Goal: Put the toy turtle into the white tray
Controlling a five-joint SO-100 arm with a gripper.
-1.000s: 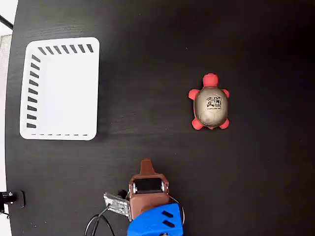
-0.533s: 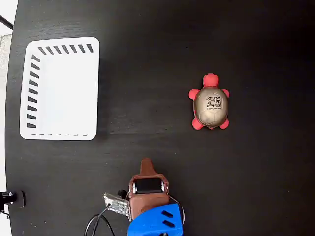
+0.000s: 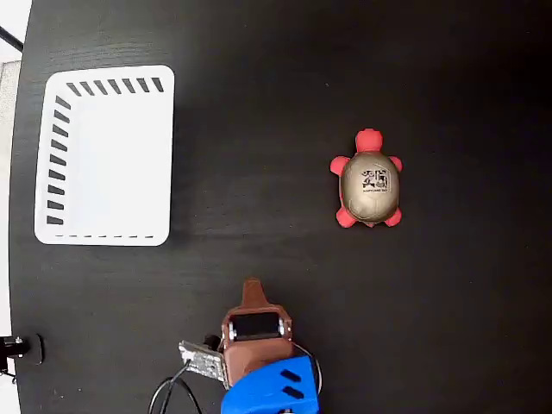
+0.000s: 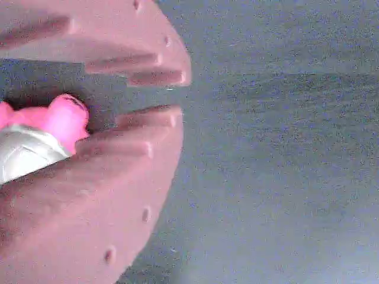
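- In the fixed view, the white tray (image 3: 103, 155) lies at the upper left of the table (image 3: 259, 103), close to the table's left edge.
- The toy turtle (image 3: 369, 183) lies right of centre, well apart from the tray, head toward the top of the picture.
- The gripper (image 3: 252, 289) sits at the bottom centre, lower than both, between them from left to right and touching neither.
- A cable (image 3: 168, 392) runs off the bottom edge just left of the arm.
- In the wrist view, the turtle (image 4: 41, 136) shows at the left edge, between the fingers (image 4: 136, 65).
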